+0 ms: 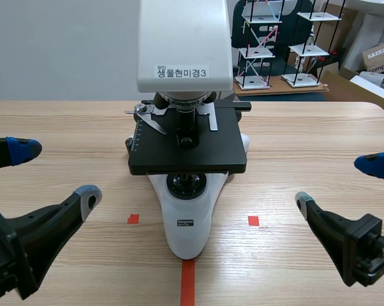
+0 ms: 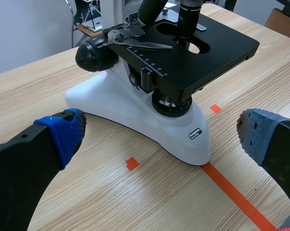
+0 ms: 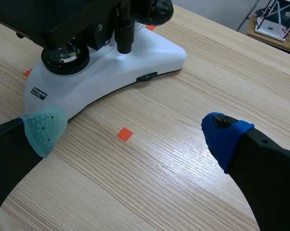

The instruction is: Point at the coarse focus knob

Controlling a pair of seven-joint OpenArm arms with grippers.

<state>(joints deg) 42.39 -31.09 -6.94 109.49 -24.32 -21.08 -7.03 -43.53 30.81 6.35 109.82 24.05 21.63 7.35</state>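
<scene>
A white microscope with a black stage stands at the table's middle. Its black coarse focus knob sticks out of the side of the arm, behind the stage; in the right wrist view the knob on the other side shows above the base. My left gripper hangs open to the left of the base, well short of the knob. My right gripper is open too, off to the right of the base. In both wrist views nothing lies between the fingers; the left gripper and the right gripper both face the microscope's foot.
Orange-red tape squares and a line mark the wooden table. Beyond the far edge stand white-and-black shelf models and cardboard boxes. Bare wood lies on both sides of the microscope.
</scene>
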